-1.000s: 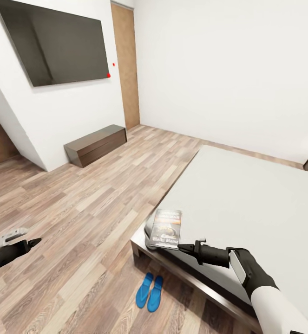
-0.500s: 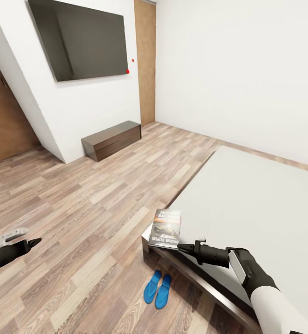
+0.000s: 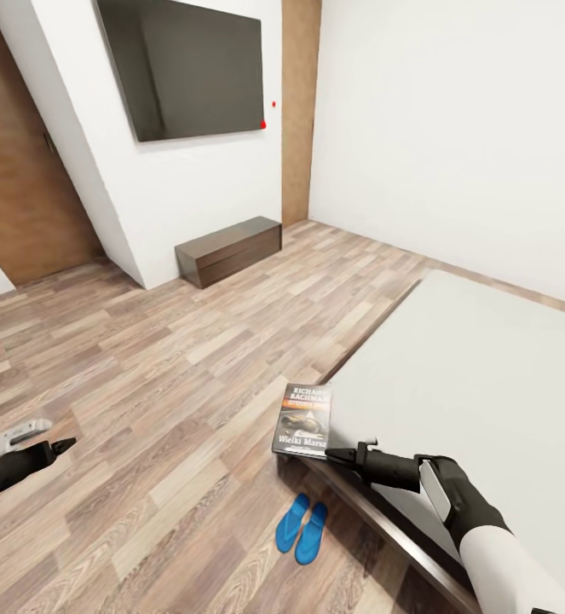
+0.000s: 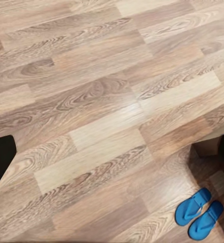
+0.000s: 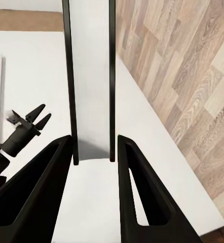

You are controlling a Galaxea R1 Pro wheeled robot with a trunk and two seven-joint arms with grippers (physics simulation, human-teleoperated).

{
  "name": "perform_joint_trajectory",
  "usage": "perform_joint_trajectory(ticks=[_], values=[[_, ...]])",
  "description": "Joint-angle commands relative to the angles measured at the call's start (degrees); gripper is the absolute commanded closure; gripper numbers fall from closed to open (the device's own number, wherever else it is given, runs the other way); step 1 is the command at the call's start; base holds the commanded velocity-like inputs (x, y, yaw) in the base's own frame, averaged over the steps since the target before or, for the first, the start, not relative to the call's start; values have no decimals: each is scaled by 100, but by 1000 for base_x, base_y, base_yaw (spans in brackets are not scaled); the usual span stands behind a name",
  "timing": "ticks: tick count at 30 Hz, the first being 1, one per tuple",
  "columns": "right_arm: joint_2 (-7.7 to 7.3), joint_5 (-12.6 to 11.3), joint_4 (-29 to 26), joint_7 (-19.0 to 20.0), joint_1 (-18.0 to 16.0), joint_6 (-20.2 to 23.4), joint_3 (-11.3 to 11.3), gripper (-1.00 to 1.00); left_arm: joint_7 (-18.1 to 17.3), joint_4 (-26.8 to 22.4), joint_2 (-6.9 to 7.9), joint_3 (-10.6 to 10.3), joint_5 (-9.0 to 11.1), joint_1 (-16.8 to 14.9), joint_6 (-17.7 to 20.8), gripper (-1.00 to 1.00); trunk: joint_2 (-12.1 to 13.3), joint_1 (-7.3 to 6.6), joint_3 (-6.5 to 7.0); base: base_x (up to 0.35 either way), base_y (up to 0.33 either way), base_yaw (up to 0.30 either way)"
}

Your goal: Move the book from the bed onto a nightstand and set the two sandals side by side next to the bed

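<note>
My left gripper [image 3: 60, 444] hangs low at the far left over the plank floor [image 3: 146, 375], its jaws wide open with nothing between them. Right of it, the two blue sandals [image 3: 302, 528] lie side by side beside the bed [image 3: 478, 375]. The book [image 3: 303, 419] is held up over the bed's near corner. My right gripper [image 3: 331, 456] has the book's near edge clamped between its jaws.

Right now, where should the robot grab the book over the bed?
Nowhere new: it already has the book by its near edge. It is held up over the mattress corner, with the right tool already clamped across that thin edge.
</note>
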Motion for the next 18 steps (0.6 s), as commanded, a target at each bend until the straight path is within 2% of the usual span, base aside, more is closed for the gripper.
perform_joint_trajectory(ticks=[1, 18], values=[[3, -30, -3, 19, -4, 40, -12, 100, -18, 0, -1, 9, 5, -7, 37, -100, -11, 3, -16, 0, 0, 187], [9, -30, -3, 20, -4, 40, 20, 100, 4, 5, -1, 3, 5, -7, 37, -100, -11, 3, -102, 0, 0, 186]])
